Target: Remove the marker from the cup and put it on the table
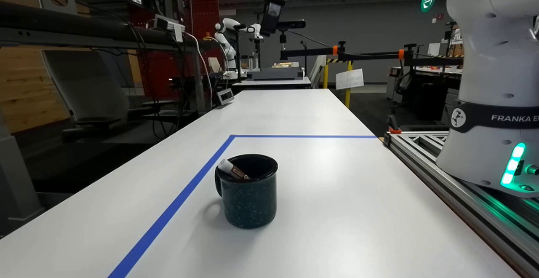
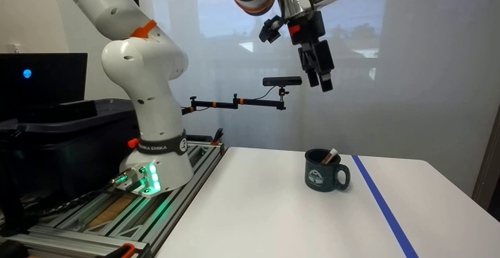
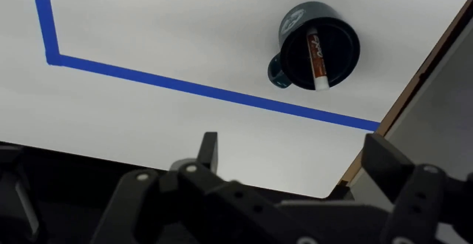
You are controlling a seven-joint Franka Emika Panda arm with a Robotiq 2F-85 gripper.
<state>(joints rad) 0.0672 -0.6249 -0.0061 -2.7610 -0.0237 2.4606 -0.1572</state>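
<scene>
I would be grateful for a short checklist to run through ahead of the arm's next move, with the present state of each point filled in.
1. The gripper is open: ok; its jaws stand well apart in the wrist view.
2. The cup stands upright on the table: ok.
3. The marker offers something to grip: ok; its white end sticks out of the cup.
4. The gripper is at the marker: not ok; it hangs higher than the cup, with nothing held.
5. A place to set the marker down: ok; bare table shows beside the cup.
6. The marker will lift without dragging the cup: cannot tell.
</scene>
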